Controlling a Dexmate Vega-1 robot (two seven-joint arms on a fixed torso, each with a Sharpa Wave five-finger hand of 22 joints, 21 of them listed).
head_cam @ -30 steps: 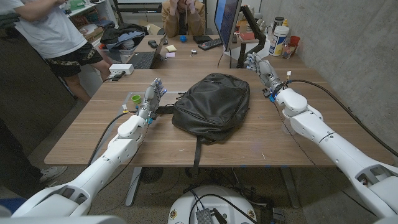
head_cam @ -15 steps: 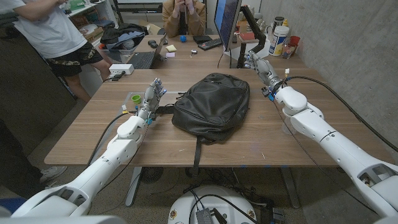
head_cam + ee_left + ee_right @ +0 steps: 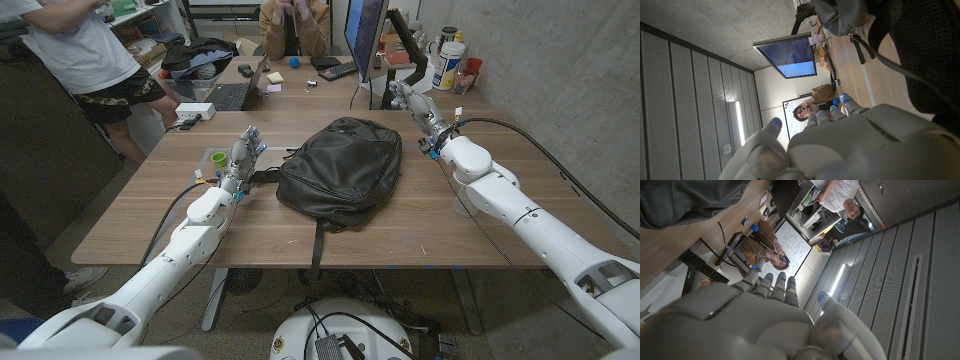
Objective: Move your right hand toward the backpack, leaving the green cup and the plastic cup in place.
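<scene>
the black backpack [image 3: 340, 170] lies slumped mid-worktop [image 3: 140, 215], looking soft and best nudged at its bulk, while the right hand [image 3: 412, 104], empty with fingers apart, hovers near its far corner, the left hand [image 3: 244, 152] likewise empty beside the green cup [image 3: 218, 158], perhaps touching a strap.

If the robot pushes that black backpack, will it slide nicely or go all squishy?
Probably squishy. The backpack lies flat and slumped on the table, its surface wrinkled, so it looks soft and fairly empty; a push would likely dent it first. Its loose strap hangs over the table's edge and may drag. It should not roll or tip.
</scene>
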